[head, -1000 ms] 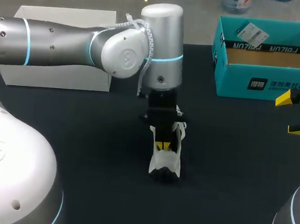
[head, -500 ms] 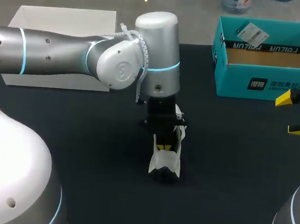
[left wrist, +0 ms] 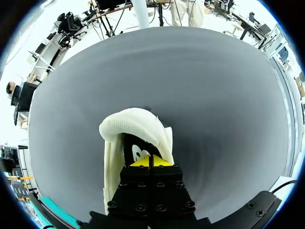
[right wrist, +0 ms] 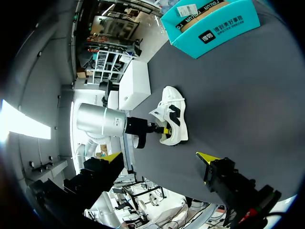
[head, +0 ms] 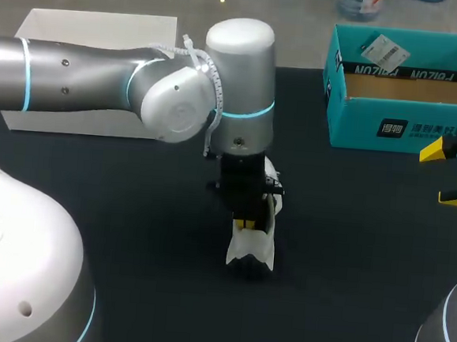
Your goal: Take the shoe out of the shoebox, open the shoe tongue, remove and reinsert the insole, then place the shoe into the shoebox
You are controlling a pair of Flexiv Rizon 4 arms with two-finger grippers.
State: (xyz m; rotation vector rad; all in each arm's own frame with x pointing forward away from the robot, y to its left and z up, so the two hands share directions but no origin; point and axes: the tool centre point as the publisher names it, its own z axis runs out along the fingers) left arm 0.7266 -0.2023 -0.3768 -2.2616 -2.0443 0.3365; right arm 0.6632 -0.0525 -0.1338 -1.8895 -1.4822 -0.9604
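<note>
White box: a plain white box [head: 94, 73] sits at the table's [head: 129, 226] far left corner, well apart from the shoe.
Left arm: the left arm [head: 101, 82] comes in from the left and turns straight down over the middle of the table.
Left claw: the left claw [head: 246, 222] is sunk into the shoe's mouth with its yellow tips pressed together. Whether a thin edge is nipped between them I cannot tell.
Shoe: the white shoe [head: 252, 248] stands on the table near the middle, out of the shoebox, and the claw is in its opening.
Insole: the dark insole [left wrist: 138, 151] with a pale mark lies inside the shoe, just ahead of the tips.
Shoebox: the teal shoebox [head: 407, 114] is at the far right, open side up, with no shoe in it.
Right claw: the right claw [head: 448, 174] hangs at the right edge near the shoebox, spread wide and holding nothing.
Step, as I judge it: the insole work is likely in hand, with the shoe not yet back in its box.
Risk, lifting: nothing pins the shoe down, so if the insole sticks, a pull may drag the whole shoe up or tip it on its side.
Risk, grip: a shallow pinch could slip off the insole's edge and leave it half out and creased.
Risk, collar: the tips sit close to the soft knit collar and might snag that instead.
</note>
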